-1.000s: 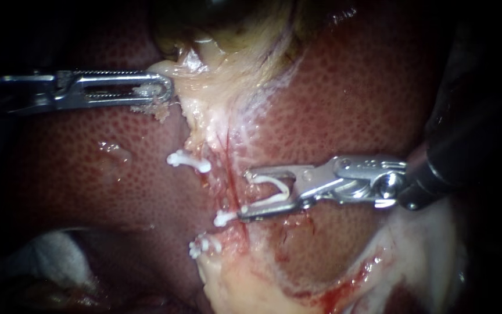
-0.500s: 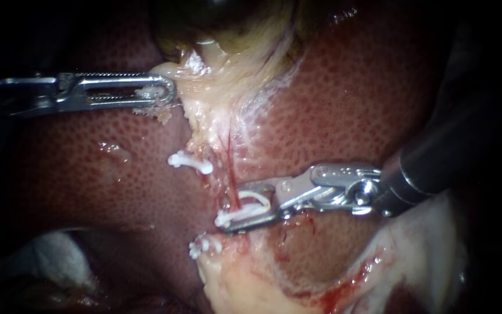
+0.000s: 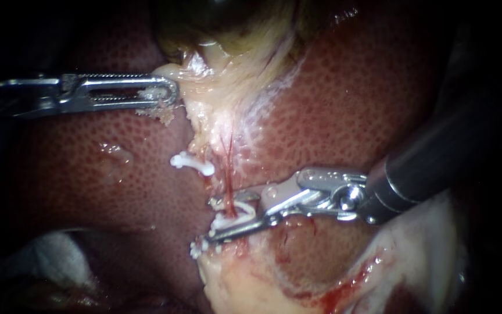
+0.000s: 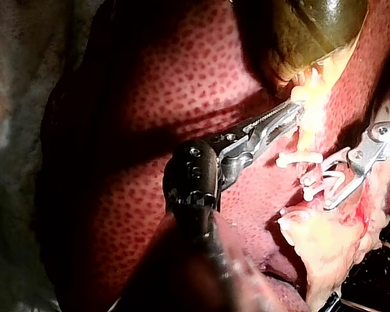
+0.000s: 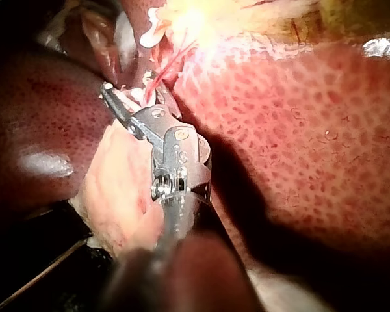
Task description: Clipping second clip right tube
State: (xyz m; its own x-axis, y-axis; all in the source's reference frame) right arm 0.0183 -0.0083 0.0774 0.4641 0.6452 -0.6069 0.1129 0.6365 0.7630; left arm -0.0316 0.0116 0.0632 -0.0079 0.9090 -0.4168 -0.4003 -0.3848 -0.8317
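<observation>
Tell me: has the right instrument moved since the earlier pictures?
Yes. The right instrument, jaws holding a white clip, has advanced leftward across the red tube; its tip lies below the upper clip, which stayed put.

Speckled red liver (image 3: 350,104), white clip (image 3: 224,221), olive gallbladder (image 4: 318,19)

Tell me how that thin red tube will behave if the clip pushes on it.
Likely floppy: the tube is thread-thin, bedded in soft pale tissue. Probably fragile; a sideways drag may tear it. It looks wet, so it could slip within the clip held by the right instrument.
</observation>
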